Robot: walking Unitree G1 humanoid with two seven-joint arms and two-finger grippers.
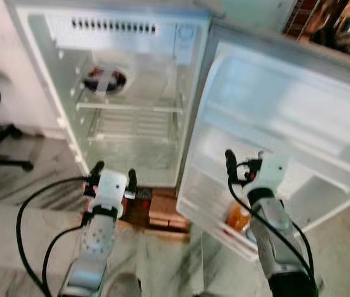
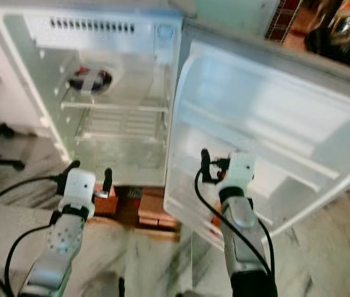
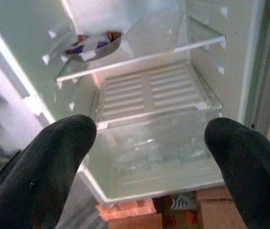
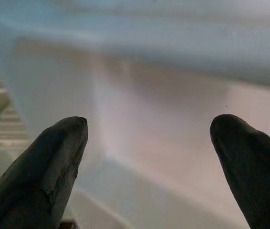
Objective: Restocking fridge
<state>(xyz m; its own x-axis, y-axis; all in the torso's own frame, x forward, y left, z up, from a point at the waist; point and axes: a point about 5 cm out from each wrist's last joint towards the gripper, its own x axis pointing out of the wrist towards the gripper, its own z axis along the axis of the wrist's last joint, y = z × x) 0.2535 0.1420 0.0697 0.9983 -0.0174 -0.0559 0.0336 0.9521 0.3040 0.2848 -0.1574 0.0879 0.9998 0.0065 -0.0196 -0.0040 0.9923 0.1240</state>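
Fridge (image 1: 132, 93) stands open, door (image 1: 286, 130) swung wide. One bowl (image 1: 105, 80) is seen at the upper shelf's left rear; an orange item (image 1: 238, 218) sits in the bottom door bin. Left gripper (image 1: 113, 174) and right gripper (image 1: 244, 162) are spread, empty. Restocking is judged barely started.

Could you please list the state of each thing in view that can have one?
Fridge: open, mostly bare inside.
Fridge door: swung wide open.
Upper shelf: holds one dark bowl.
Door's bottom rack: holds an orange item.
Left gripper: jaws open, holding nothing.
Right gripper: jaws open, holding nothing.
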